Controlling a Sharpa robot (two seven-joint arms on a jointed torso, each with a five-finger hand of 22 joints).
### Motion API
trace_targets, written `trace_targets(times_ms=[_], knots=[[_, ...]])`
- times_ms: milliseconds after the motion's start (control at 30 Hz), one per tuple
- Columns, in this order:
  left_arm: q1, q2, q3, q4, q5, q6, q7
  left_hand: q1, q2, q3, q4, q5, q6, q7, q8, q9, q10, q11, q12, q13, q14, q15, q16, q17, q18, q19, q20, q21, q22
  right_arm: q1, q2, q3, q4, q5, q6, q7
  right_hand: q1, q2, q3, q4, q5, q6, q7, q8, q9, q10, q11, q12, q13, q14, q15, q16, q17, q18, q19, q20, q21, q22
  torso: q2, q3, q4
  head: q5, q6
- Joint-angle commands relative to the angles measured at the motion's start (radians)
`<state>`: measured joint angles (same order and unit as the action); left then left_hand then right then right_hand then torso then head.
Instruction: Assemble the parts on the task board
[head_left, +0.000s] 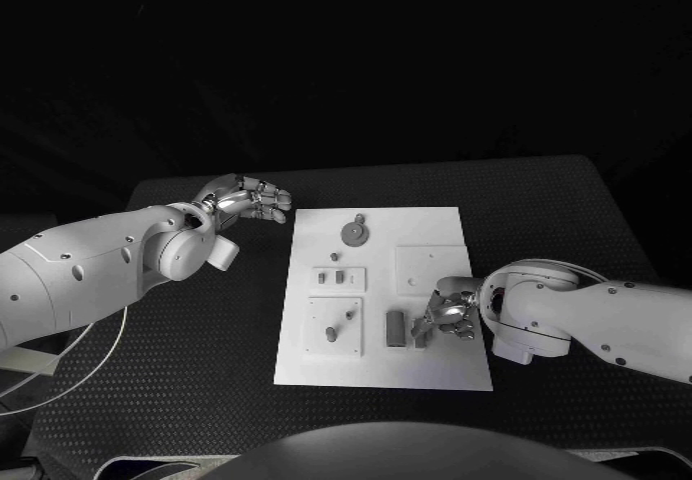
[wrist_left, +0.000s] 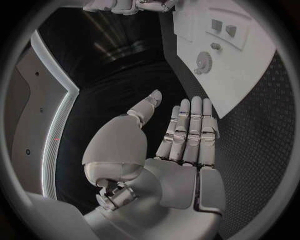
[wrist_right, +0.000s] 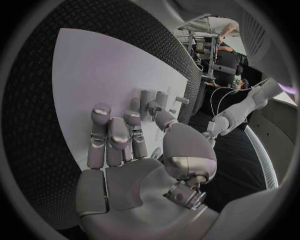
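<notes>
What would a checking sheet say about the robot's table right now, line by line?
Surface: black table with a dotted texture.
Job's things: white task board lies mid-table; a gear sits at its far end, two small square parts mid-board, grey upright parts near the right hand.
Clutter: nothing seen.
Hands: left hand hovers off the board's far-left corner, fingers straight, holding nothing; right hand is down at the grey parts, whether it grips one cannot be told.
Cables: nothing seen on the table.
Surroundings: dark.
</notes>
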<state>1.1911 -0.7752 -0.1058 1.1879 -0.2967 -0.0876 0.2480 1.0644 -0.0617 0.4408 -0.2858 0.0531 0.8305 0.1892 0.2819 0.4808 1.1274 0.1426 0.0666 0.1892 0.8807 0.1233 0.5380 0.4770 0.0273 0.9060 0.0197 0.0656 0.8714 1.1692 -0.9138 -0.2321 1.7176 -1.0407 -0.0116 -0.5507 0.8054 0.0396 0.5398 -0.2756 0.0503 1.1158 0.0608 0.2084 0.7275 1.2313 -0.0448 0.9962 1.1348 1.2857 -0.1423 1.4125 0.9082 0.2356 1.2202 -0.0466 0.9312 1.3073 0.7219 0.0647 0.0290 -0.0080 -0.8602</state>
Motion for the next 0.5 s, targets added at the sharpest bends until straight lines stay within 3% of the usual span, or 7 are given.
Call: trace_targets(times_ms=[33, 500], knots=[[0.001, 0.000, 0.001, 0.003, 0.003, 0.015, 0.005, -0.004, 0.004, -0.006, 0.001, -0.002, -0.004, 0.004, 0.006, -0.002, -0.003, 0.002, 0.003, -0.002, 0.007, -0.001, -0.005, 0.001, 0.011, 0.000, 0.004, 0.006, -0.001, -0.003, 0.005, -0.001, -0.001, 0.001, 0.026, 0.005, -0.009, 0.001, 0.004, 0.002, -0.002, 0.006, 0.002, -0.004, -0.001, 0.005, -0.003, 0.002, 0.001, 0.000, -0.007, 0.004, -0.001, 0.026, 0.002, -0.004, 0.001, 0.013, 0.000, -0.0001, 0.0001, 0.000, -0.001], [0.001, 0.002, 0.001, 0.002, 0.002, 0.016, 0.004, -0.004, 0.004, -0.006, 0.001, -0.002, -0.004, 0.004, 0.006, -0.002, -0.003, 0.002, 0.003, -0.002, 0.008, -0.001, -0.006, 0.002, 0.011, 0.000, 0.004, 0.006, -0.002, -0.005, 0.009, -0.001, -0.013, 0.005, 0.024, 0.006, -0.013, -0.003, 0.008, -0.003, -0.002, 0.005, 0.002, -0.004, -0.002, 0.004, -0.003, 0.002, 0.002, -0.001, -0.007, 0.005, -0.002, 0.026, 0.002, -0.005, 0.001, 0.013, 0.000, 0.0003, 0.0000, 0.001, -0.002]])
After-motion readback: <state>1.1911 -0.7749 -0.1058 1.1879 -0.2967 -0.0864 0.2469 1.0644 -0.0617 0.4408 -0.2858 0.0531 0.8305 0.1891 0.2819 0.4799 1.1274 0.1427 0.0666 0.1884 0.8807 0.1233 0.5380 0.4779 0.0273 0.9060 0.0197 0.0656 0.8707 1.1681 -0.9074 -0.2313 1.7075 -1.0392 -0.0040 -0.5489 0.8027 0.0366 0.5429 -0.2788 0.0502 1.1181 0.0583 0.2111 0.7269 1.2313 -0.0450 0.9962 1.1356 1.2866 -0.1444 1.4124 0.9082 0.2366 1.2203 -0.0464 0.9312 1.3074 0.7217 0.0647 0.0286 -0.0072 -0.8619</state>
